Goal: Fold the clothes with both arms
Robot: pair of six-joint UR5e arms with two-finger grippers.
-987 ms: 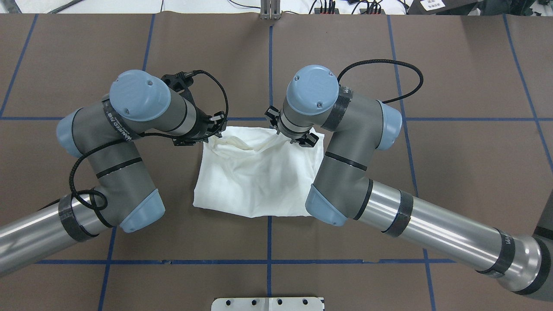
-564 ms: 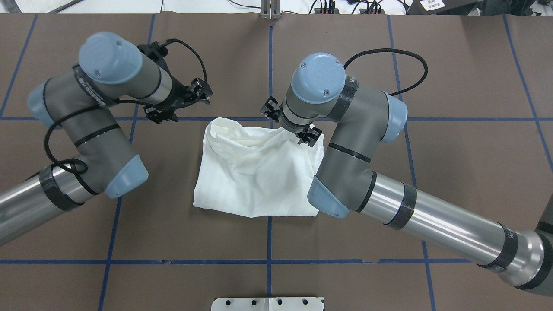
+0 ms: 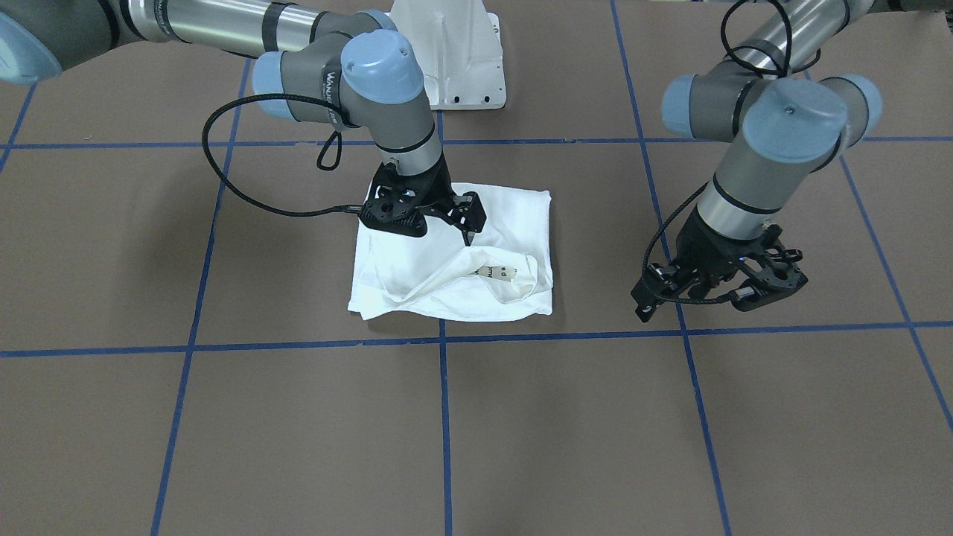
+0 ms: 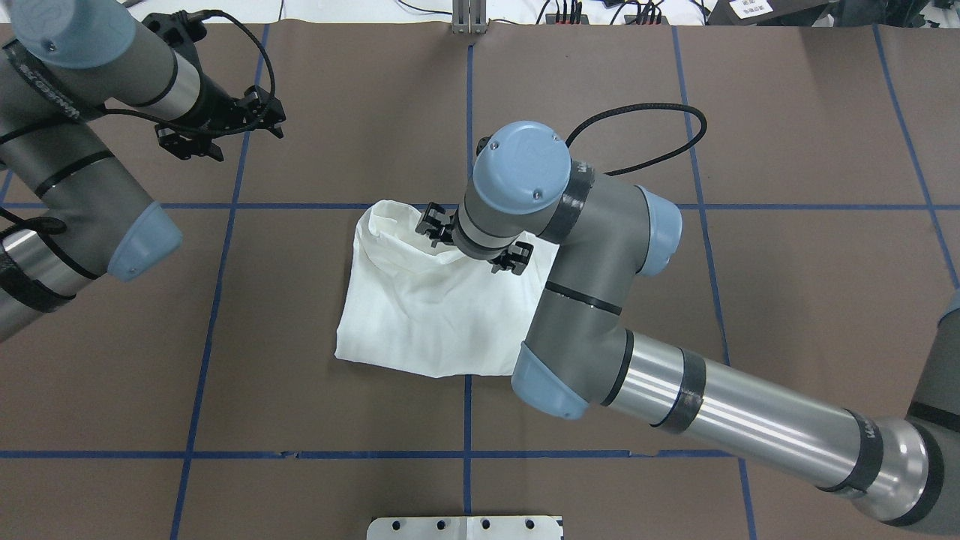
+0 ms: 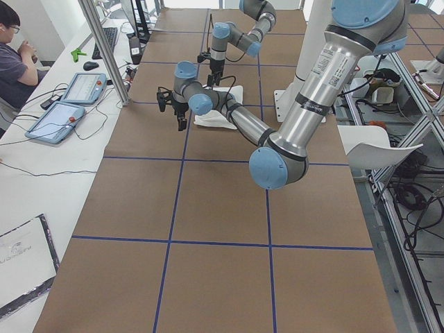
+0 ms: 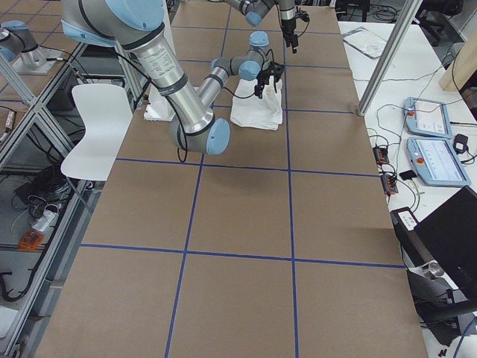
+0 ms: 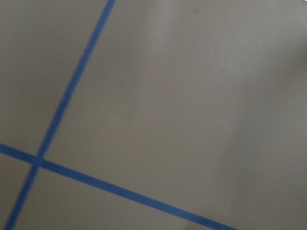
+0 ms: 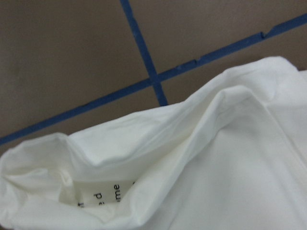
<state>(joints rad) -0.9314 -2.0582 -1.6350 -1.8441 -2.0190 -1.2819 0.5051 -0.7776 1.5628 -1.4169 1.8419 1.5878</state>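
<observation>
Brown papered surface (image 4: 787,300) gridded with blue tape lines (image 4: 467,112), a white long-sleeved T-shirt (image 4: 420,315) lying folded at its middle.
Your right gripper (image 3: 465,227) hangs over the shirt's far edge, fingers down at the cloth; it is open and pinches none. Your left gripper (image 3: 711,294) hovers spread and empty, well apart to the far left. Watch the rumpled far-left corner: drag it with nothing pinning that side and the folded layers will likely slide or unfold.

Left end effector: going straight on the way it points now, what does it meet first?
Most likely the bare brown table cover. The left end effector points down at it, well clear of the T-shirt.
</observation>
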